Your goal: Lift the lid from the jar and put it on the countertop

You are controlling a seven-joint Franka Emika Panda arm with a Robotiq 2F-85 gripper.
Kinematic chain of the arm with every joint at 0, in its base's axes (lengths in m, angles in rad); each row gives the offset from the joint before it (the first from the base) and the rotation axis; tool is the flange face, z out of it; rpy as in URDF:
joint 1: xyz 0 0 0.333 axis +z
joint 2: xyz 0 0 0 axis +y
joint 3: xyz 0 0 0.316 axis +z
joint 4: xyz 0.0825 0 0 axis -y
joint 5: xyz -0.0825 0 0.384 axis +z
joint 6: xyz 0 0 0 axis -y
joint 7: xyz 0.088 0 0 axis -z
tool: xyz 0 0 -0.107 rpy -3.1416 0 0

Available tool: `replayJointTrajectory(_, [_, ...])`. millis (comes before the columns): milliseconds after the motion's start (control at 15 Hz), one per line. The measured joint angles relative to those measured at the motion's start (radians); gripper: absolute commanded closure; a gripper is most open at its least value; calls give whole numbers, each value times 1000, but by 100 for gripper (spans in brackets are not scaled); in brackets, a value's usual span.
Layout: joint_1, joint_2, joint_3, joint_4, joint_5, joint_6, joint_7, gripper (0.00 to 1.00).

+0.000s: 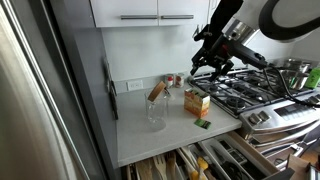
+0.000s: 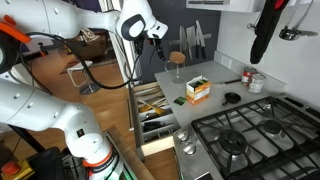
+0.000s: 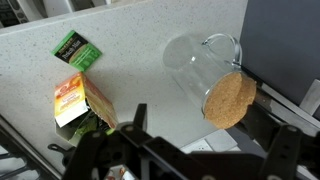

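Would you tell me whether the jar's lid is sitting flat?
Tilted: the lid leans at a slant on the jar, leaving its mouth partly open.

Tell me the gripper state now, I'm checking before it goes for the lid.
Gripper: open, jaws apart, holding nothing; the lid is untouched below it.

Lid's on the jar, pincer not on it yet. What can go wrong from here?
1. The lid looks tilted on the jar; an off-centre pinch by the open pincer may flip or drop it.
2. Nothing holds the glass jar; a sticking lid could tip it.
3. The yellow-orange box and green packet lie close by, so the lid could land on them instead of bare countertop.
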Motion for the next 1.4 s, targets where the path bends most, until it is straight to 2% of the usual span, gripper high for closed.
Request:
replayJointTrajectory(333, [41, 97, 11, 38, 69, 68, 112, 0])
replayJointTrajectory(667, [91, 234, 1, 119, 150, 195, 126, 0])
replayJointTrajectory(1200, [95, 442, -13, 281, 147, 220, 126, 0])
replayJointTrajectory(1400, [96, 495, -19, 331, 137, 220, 129, 6])
